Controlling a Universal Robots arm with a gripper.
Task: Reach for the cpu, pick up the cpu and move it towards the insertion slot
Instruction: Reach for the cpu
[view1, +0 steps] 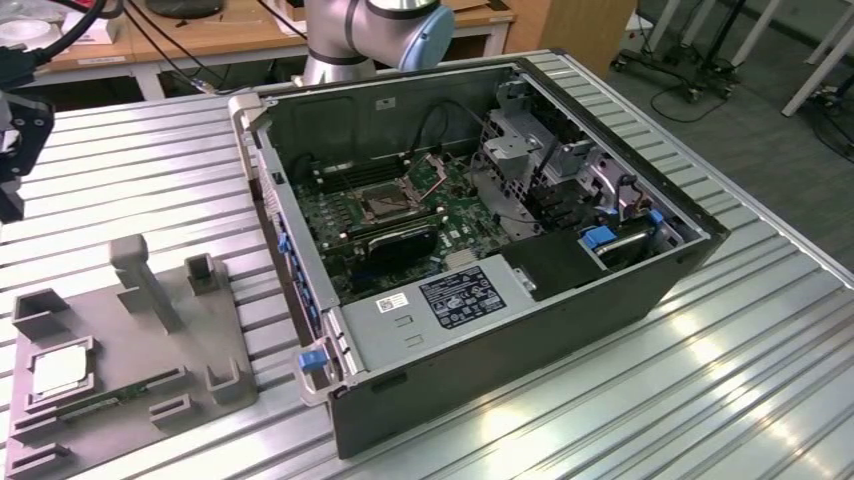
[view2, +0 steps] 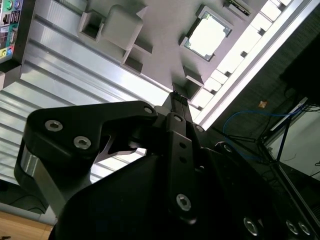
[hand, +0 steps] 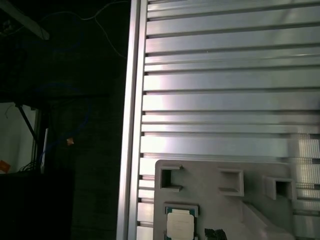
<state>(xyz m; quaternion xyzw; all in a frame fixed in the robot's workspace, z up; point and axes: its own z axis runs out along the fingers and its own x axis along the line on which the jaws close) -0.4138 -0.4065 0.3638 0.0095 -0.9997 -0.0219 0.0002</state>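
Noted the chip (view1: 60, 372) lying flat, pale metal face up, in a square recess of the grey tray (view1: 134, 350), low on the exterior view's left. Logged the same chip in both wrist views (view2: 207, 34) (hand: 180, 225), seated in its recess, with nothing touching it. Marked a thin green memory stick (view1: 114, 400) standing on its long edge in the tray just beside the chip. Counted several upright posts and open pockets elsewhere on the tray. Noted the tray close to the table's edge in the first wrist view, with dark floor beyond.

Found the claw (view2: 177, 97) hanging above the tray in the second wrist view, tip over the tray's border near the table rim, apart from the chip and not in contact with it. Could not tell how wide the claw stands, seeing it edge-on past its own black body.

Located the socket (view1: 387, 207) inside the open computer case (view1: 561, 320), a dark square within a silvery frame, ringed by green board (view1: 327, 225). Judged it well apart from the chip, off toward the exterior view's right. Saw the case lying on its side on the slatted metal table (view1: 747, 380), open face up, just beside the tray. Picked out the arm's base (view1: 354, 40) behind the case.
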